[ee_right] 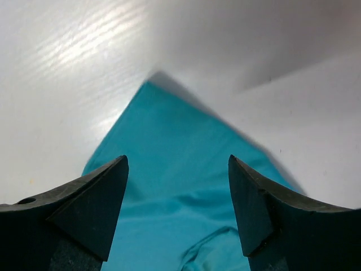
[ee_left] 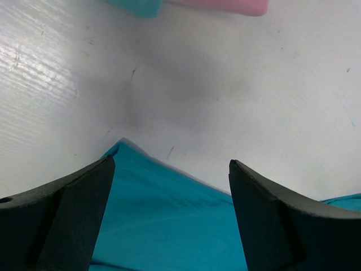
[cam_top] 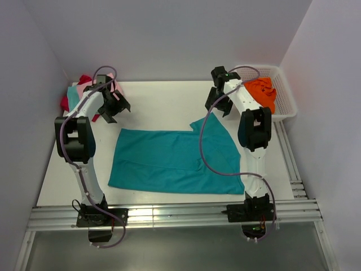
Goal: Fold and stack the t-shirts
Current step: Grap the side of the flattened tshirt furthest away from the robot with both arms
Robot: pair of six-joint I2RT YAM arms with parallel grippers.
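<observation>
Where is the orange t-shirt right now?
In the overhead view, the crumpled orange cotton t-shirt lies inside the white plastic mesh basket at the far right corner of the table, close beside the right arm.

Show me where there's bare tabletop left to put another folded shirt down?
The widest bare patch of table lies between the left gripper and right gripper, beyond the teal shirt. A thin strip runs along its near edge. The far-left corner is crowded with piled shirts; the basket sits at the far right.
</observation>
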